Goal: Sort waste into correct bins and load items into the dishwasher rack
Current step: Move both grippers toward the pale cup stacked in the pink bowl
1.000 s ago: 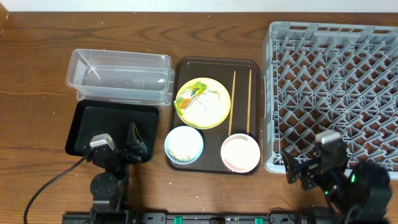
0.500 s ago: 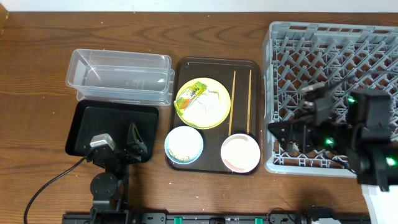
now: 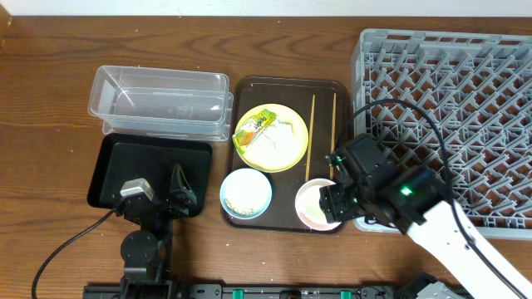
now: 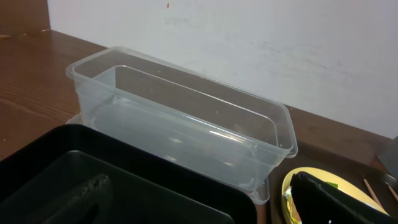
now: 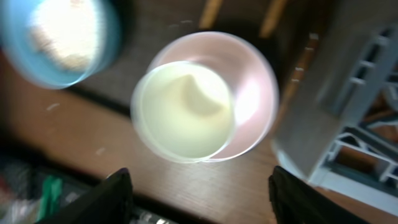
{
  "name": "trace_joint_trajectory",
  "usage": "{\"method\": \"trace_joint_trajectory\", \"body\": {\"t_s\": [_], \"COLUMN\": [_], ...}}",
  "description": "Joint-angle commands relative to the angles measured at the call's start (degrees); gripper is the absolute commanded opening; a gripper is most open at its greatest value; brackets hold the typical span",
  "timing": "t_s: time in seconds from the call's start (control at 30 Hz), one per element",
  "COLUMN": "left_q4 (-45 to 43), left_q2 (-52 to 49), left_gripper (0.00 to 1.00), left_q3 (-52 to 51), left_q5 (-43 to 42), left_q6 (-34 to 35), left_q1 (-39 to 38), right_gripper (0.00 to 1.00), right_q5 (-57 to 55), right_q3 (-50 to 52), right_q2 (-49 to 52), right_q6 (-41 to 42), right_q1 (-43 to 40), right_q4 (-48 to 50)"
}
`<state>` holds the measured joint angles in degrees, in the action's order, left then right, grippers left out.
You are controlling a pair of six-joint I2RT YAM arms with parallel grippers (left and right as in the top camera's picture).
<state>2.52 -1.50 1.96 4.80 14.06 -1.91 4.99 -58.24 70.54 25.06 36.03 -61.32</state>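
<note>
**Desk:** How far along is the sorting?

**Photographer:** Seemingly nothing is done yet. Overhead, the grey dishwasher rack at 3 o'clock holds nothing, and neither do the clear tub at 10 or the black tray at 8. The yellow plate, blue bowl, pink bowl and chopsticks sit on the brown serving tray. The snack wrapper lies on the plate.

**Desk:** What do the wrist cameras add?

**Photographer:** The right wrist view shows the right gripper, fingers wide apart, above the pink bowl at the serving tray's 5 o'clock corner. It also shows crumbs in the blue bowl. The left wrist view looks into the bare tub. The left gripper rests at 7 o'clock, fingers apparently apart.
</note>
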Motion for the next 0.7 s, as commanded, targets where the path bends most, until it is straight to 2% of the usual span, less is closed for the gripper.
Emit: {"method": "trace_joint_trajectory", "body": {"t_s": [0.0, 0.1, 0.57, 0.67], "left_q4": [1.07, 1.07, 1.07, -0.09], "left_q2": [0.04, 0.04, 0.04, 0.04], "left_gripper": [0.94, 0.94, 0.94, 0.94], "left_q3": [-1.73, -1.73, -1.73, -1.7], "left_q5": [0.33, 0.33, 0.33, -0.66], "left_q6": [-0.72, -0.72, -0.72, 2.95], "left_q1": [0.28, 0.28, 0.28, 0.22], "right_gripper": [0.66, 0.62, 0.65, 0.65], "right_q5": [-6.51, -6.12, -6.03, -6.03], "right_q3": [1.27, 1.46, 1.33, 1.18], "right_q2": [2.36, 4.44, 3.48, 1.84], "right_q6": [5.33, 4.42, 2.95, 2.95], "right_q1": [0.63, 0.66, 0.68, 0.7], "right_q4": [1.77, 2.93, 5.01, 5.25]}}
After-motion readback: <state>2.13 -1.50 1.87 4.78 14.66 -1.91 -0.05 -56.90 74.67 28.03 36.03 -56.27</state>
